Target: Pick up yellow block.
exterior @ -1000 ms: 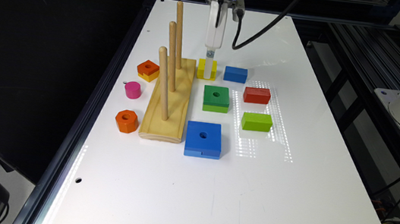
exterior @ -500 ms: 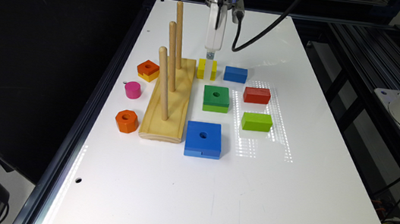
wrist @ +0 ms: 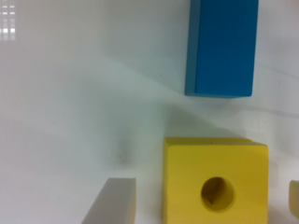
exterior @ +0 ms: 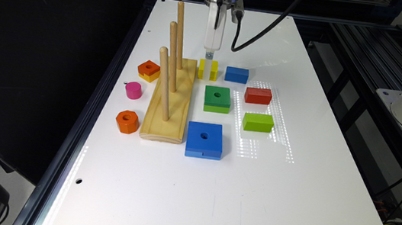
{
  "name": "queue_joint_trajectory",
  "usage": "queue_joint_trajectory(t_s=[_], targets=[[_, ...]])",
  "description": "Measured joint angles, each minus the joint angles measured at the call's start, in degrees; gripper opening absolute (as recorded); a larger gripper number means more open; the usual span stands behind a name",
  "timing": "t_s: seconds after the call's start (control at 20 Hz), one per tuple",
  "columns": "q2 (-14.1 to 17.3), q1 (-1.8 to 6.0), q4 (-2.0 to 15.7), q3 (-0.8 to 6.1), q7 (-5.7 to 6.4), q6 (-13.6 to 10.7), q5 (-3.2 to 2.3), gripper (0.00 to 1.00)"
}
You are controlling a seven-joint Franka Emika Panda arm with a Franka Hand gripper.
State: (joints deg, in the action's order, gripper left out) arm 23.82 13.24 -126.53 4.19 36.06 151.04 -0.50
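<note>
The yellow block (exterior: 202,70), a small square with a round centre hole, lies on the white table just to the right of the far end of the wooden peg base (exterior: 171,101). My gripper (exterior: 209,57) points straight down onto it from above. In the wrist view the yellow block (wrist: 215,182) sits between my two fingers, one pale finger (wrist: 112,203) beside one face and the other at the frame's edge by the opposite face. The gripper (wrist: 203,200) is open, with a narrow gap showing between the finger and the block.
A small blue block (exterior: 236,74) lies close beside the yellow one, also seen as the blue block (wrist: 222,46). Nearby are a green holed square (exterior: 217,99), red block (exterior: 258,95), lime block (exterior: 258,122), large blue holed square (exterior: 204,140), and orange and pink pieces (exterior: 133,90) beyond the three tall pegs.
The gripper has sunk slightly lower over the yellow block. No block has moved.
</note>
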Motion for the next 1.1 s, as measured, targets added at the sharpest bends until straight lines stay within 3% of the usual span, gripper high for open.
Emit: queue_joint_trajectory(t_s=[0.2, 0.3, 1.1], targets=[[0.7, 0.0, 0.03, 0.01, 0.0, 0.5, 0.0, 1.0], [2.5, -0.02, 0.14, -0.01, 0.07, 2.6, -0.09, 1.0], [2.6, -0.03, 0.36, -0.05, 0.11, 2.6, -0.12, 1.0]])
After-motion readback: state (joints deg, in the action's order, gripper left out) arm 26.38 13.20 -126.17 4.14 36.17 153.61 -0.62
